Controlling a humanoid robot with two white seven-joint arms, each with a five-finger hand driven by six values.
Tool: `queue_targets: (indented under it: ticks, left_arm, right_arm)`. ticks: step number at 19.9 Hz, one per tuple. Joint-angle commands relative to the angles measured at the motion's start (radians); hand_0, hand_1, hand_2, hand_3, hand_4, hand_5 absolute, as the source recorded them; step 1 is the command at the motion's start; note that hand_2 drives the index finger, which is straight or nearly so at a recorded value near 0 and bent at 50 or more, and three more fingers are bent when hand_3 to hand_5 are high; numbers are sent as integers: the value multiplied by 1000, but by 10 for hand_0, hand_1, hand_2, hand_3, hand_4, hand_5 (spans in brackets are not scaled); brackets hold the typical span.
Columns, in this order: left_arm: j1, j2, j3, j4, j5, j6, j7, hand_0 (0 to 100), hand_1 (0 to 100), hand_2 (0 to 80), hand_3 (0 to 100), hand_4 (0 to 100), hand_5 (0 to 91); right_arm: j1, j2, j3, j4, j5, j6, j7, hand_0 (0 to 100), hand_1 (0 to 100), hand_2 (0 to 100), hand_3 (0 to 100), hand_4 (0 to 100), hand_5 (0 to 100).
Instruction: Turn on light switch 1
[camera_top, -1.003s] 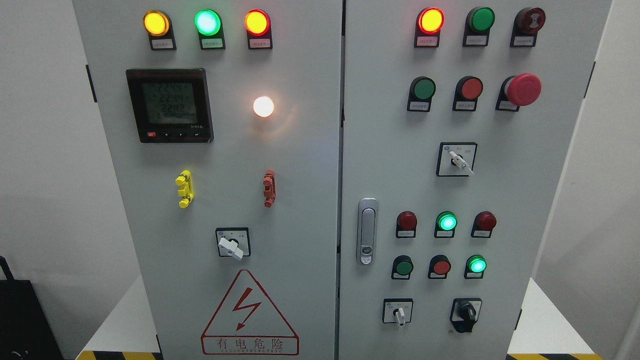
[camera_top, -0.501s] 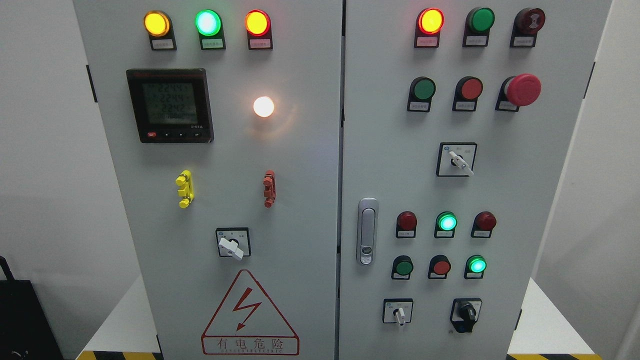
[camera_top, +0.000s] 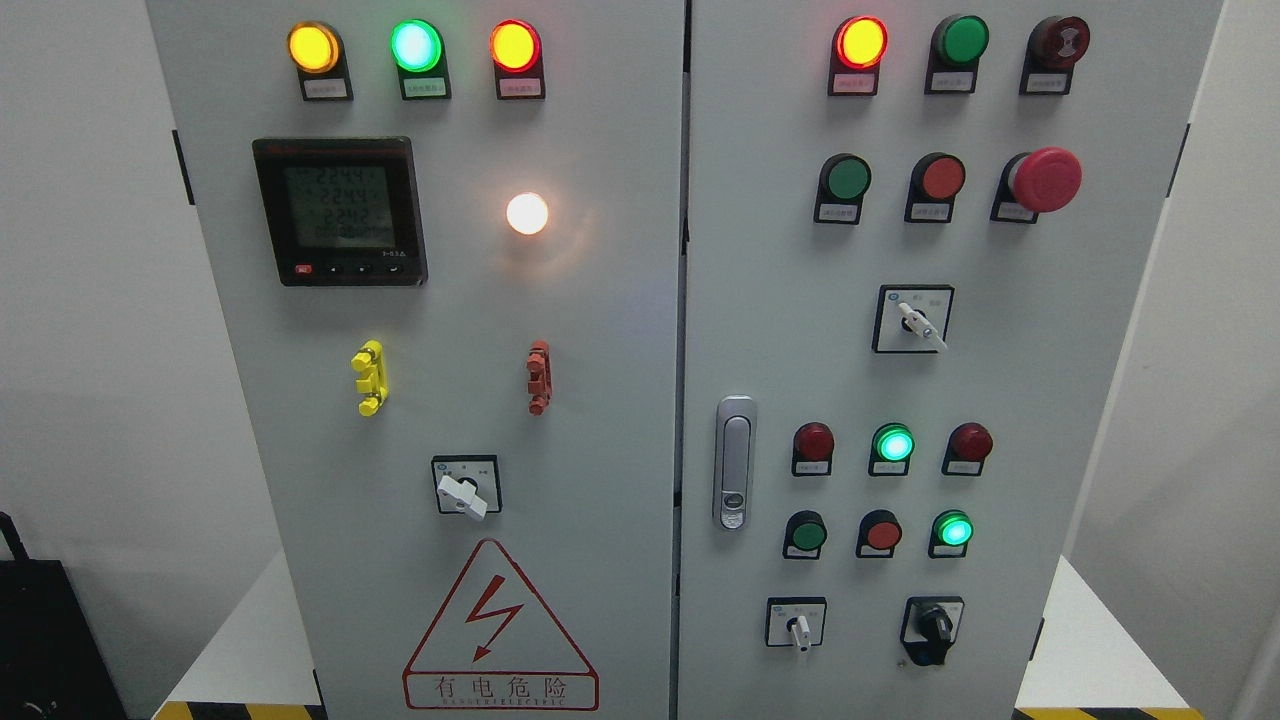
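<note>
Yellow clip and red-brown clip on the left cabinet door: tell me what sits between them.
Nothing. In the head view, bare grey door panel runs from the yellow plastic clip to the red-brown plastic clip.

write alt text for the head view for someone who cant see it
A grey two-door electrical cabinet fills the view, with no robot hand visible. The left door carries a digital meter, a glowing white lamp and a white rotary switch; the right door holds coloured buttons and a red emergency stop.
</note>
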Motion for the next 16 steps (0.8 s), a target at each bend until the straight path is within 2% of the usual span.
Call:
queue_targets:
  ticks: [1, 3, 6, 16]
  left_arm:
    - [-66, -34, -43, 420, -6, 117, -50, 0, 130, 0, 0, 69, 0]
    - [-78, -54, -54, 420, -7, 160, -52, 0, 92, 0, 0, 28, 0]
    - [-95, -82, -52, 421, -8, 171, -44, 0, 50, 0, 0, 0, 0]
    - [-114, -88, -51, 418, -5, 169, -45, 33, 0, 0, 0, 0, 0]
  right_arm:
    - [0, 0, 0, 0, 0, -1, 4, 54, 0, 0, 0, 0, 0]
    - [0, 0, 0, 0, -1, -1, 4, 54, 0, 0, 0, 0, 0]
    - [0, 0, 0, -1, -1, -1, 4, 54, 0, 0, 0, 0, 0]
    - [0, 0, 0, 0, 0, -1, 4, 54, 0, 0, 0, 0, 0]
